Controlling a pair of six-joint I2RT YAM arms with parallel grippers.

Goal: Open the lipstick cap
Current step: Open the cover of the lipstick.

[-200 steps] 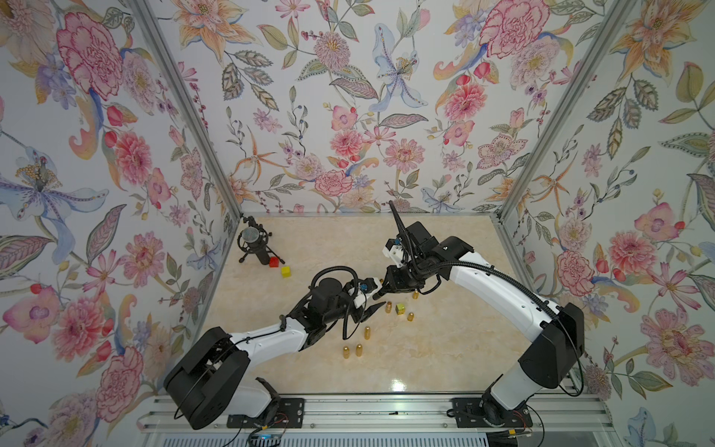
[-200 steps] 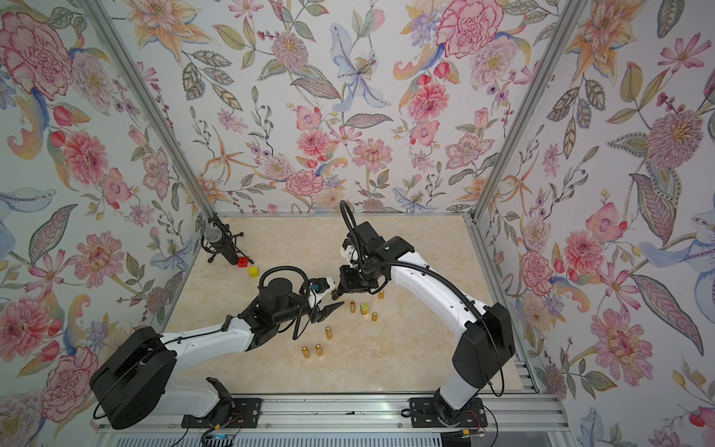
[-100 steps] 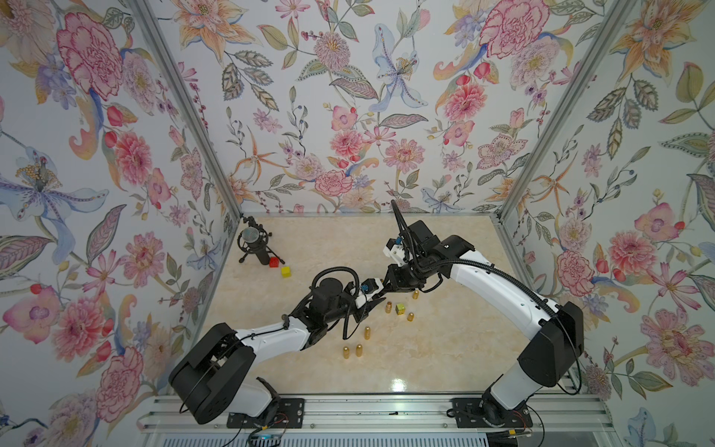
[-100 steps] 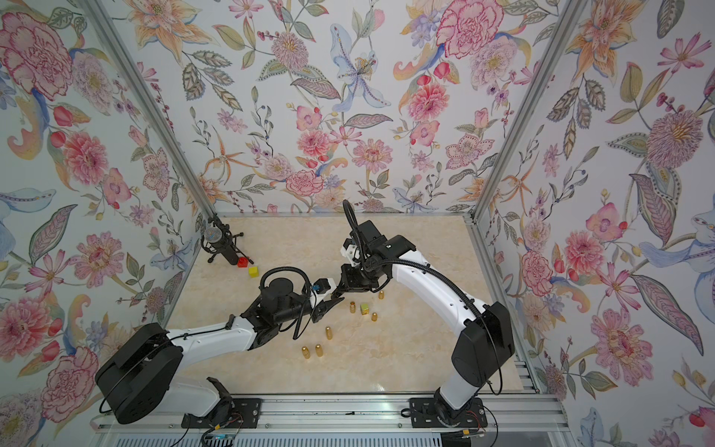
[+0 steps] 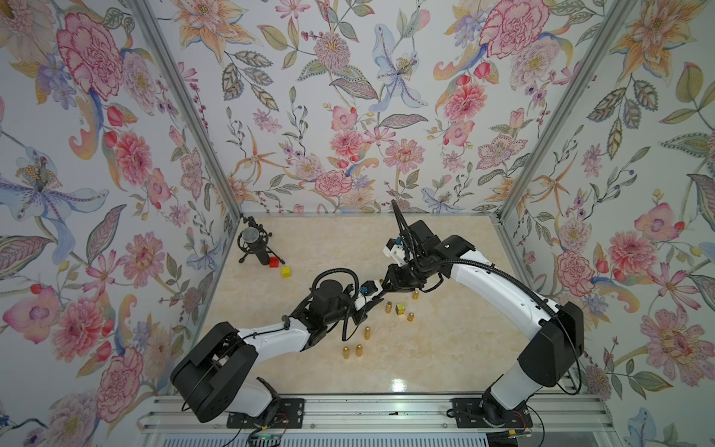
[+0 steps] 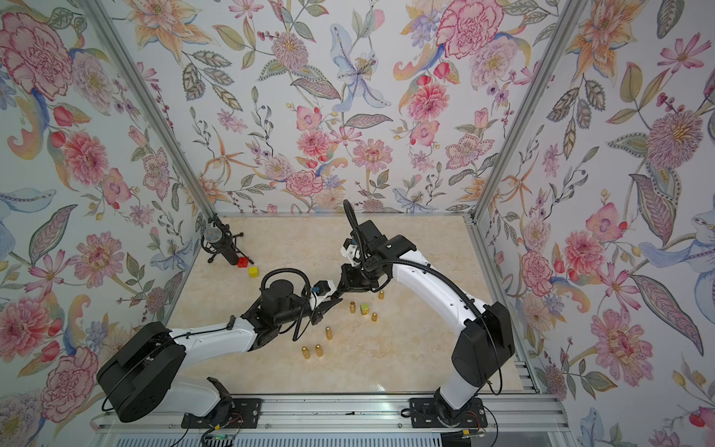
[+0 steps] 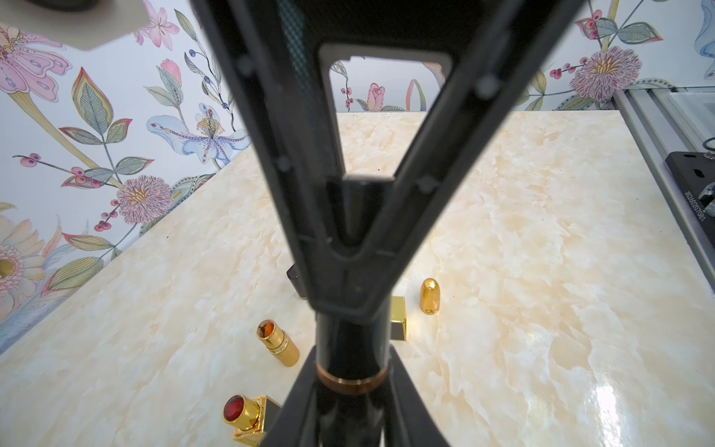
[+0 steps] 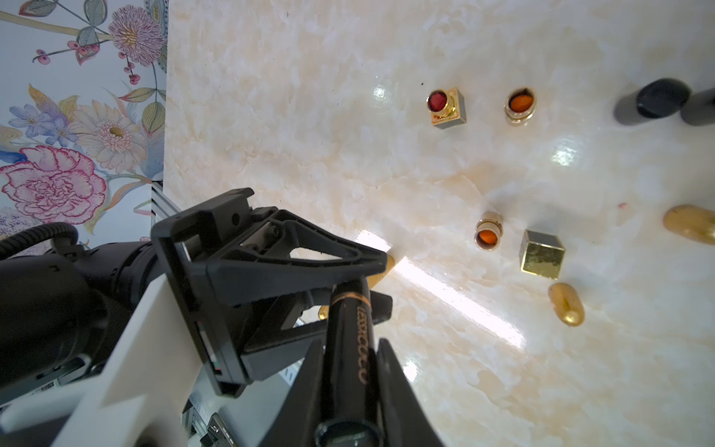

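Black lacquer with a thin copper band: that was the lipstick (image 8: 348, 329), lifted clear of the tabletop (image 8: 309, 116) and spanning the gap between my two arms. My right hand (image 8: 350, 358) was clamped on the longer, lettered stretch of the tube, a finger pressed to either side. My left hand (image 8: 369, 288) was clamped on the end just past the copper band, drawn in tight on the barrel with no gap I could see. The left wrist view agreed, showing the tube (image 7: 350, 336) running straight from one grip into the other.

I judged the step in hand to be the moment between gripping and pulling. Both holds were set, but the two parts looked fully seated, with no colour showing at the seam. I took the left-hand end for the cap, though I could not be certain from these views.

The next move, as I read it, called for a straight pull along the tube's own line, one hand steady while the other drew away. Any sideways bend could jam the sleeve, and the glossy barrel might slip through the fingers if the grip eased.

Below lay work already finished: a square gold lipstick (image 8: 447, 108) and a round gold lipstick (image 8: 520, 104), both uncapped, and a square gold cap (image 8: 541, 253) near a rounded gold cap (image 8: 567, 309). I would need to keep clear of these.
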